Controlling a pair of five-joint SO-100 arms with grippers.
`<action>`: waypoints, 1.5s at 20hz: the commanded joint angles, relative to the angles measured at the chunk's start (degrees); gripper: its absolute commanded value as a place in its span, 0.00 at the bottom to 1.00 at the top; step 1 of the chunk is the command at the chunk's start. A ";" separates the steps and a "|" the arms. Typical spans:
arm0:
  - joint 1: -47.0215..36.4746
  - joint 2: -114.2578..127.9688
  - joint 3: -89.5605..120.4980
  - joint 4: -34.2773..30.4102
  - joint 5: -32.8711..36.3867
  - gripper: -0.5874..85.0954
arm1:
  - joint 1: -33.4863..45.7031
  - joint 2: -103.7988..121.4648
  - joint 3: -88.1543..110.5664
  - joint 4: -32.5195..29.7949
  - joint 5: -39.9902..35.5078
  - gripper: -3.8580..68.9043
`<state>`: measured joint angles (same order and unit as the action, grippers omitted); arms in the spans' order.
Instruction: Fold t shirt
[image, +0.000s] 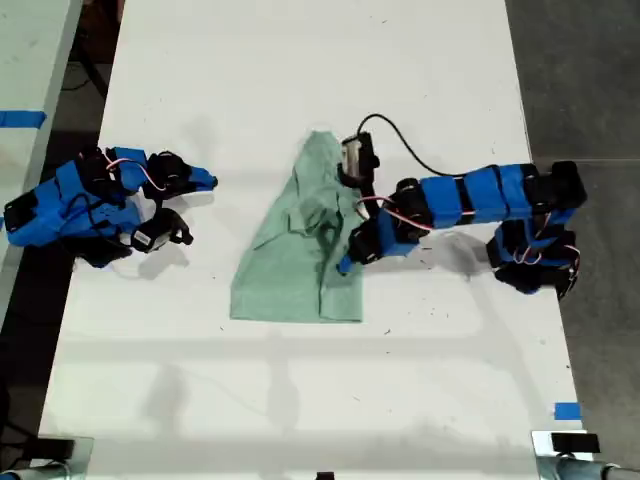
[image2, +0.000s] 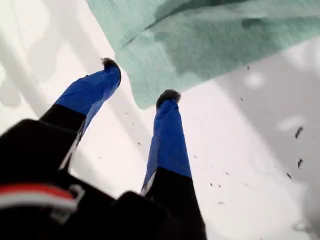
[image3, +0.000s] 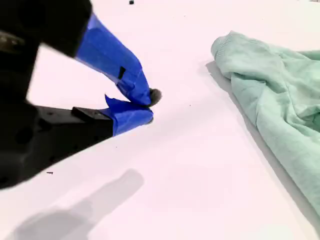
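The t shirt (image: 300, 250) is a pale mint-green cloth lying wrinkled in the middle of the white table, its narrow end toward the far side and its wide hem toward the near side. My first gripper (image: 349, 252) stands open at the cloth's edge on the exterior view's right. One corner of the t shirt (image2: 210, 40) lies between the blue fingertips (image2: 169, 97) of my first gripper (image2: 140, 80). My second gripper (image3: 150, 107) is shut on nothing, well apart from the t shirt (image3: 280, 100). In the exterior view, my second gripper (image: 208, 181) sits left of the cloth.
The white table (image: 300, 80) has bare surface around the cloth. A black cable (image: 400, 140) loops over the first arm. A blue tape mark (image: 566, 411) sits near the table's corner at the exterior view's lower right. Dark floor runs along both long edges.
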<state>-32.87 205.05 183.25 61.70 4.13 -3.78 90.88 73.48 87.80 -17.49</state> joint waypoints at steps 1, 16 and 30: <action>0.26 0.35 0.70 -0.09 0.26 0.01 | 1.05 15.82 11.60 3.08 4.66 0.27; -0.09 0.35 0.70 -0.09 0.35 0.01 | 11.16 109.69 104.50 -11.34 -4.39 0.14; 0.18 0.35 0.70 -0.09 0.35 0.01 | 10.55 109.69 104.50 -11.34 -2.46 0.10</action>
<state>-32.96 205.05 183.25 61.70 4.13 6.50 199.78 174.29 76.29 -20.57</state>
